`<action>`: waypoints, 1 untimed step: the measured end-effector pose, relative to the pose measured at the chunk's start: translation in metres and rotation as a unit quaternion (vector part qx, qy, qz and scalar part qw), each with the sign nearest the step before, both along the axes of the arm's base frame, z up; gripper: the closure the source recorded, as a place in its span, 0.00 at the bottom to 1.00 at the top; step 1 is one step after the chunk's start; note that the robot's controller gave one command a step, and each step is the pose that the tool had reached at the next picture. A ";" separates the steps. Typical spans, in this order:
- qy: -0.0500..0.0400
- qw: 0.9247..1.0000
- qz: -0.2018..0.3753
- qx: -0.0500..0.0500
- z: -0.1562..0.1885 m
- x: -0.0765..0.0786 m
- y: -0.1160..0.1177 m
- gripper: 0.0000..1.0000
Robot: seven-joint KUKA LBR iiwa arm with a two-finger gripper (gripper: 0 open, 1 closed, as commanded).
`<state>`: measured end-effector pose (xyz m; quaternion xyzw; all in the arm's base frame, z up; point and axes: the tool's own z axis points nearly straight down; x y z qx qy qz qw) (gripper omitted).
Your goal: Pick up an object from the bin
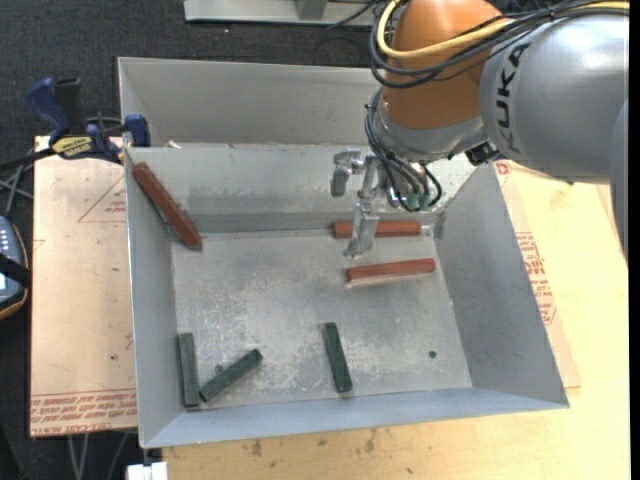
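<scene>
My end effector [360, 236] hangs over the left end of a red-brown bar [400, 229]; its long axis runs crosswise beneath me. A twin bar [390, 271] lies just in front. Released or clenched? I can't tell.

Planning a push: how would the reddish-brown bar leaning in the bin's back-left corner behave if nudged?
The reddish-brown bar looks straight and unbent, so it is probably stiff. It leans tilted against the sloping wall, so a nudge may slide it down. Its flat faces suggest sliding, not rolling.
</scene>
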<state>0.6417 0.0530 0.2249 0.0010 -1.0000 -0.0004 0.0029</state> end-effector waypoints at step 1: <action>-0.004 1.000 0.000 0.000 0.005 0.001 0.000 0.00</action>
